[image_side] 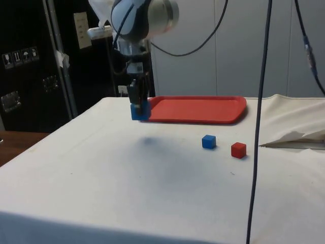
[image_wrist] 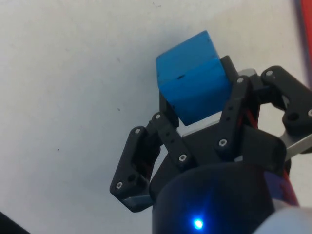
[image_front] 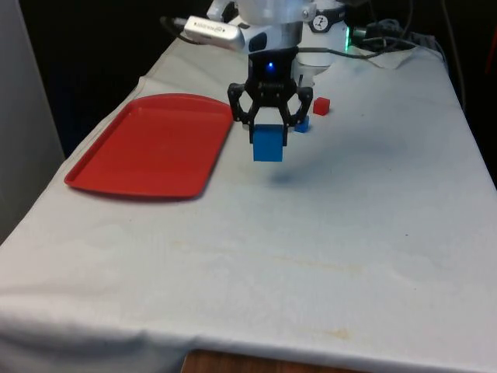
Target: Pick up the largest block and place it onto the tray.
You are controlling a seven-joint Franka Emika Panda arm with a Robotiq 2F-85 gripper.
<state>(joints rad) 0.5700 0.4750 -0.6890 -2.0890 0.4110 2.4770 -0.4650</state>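
**Q:** What does the gripper (image_front: 269, 127) have, and where?

**A:** Its fingers are closed on the big block (image_front: 268, 144), carried clear of the cloth (image_front: 326, 233); a shadow lies on the cloth beneath it. In the front view the block hangs just beside the tray (image_front: 151, 148), off the edge on the front view's right.

**Q:** How should the block handle?

**A:** Probably light and rigid: a blue cube with flat, matte faces and crisp edges, likely wood or plastic. Opposite faces give the fingers parallel surfaces, so the present hold across the upper part looks sound; the wrist view shows it seated squarely between them.

**Q:** And the surroundings?

**A:** The tray is smooth red plastic, shallow, with a raised rim and rounded corners. A small blue cube (image_side: 208, 142) and a red cube (image_side: 238, 150) rest near each other on the soft white cloth, well apart from the tray.
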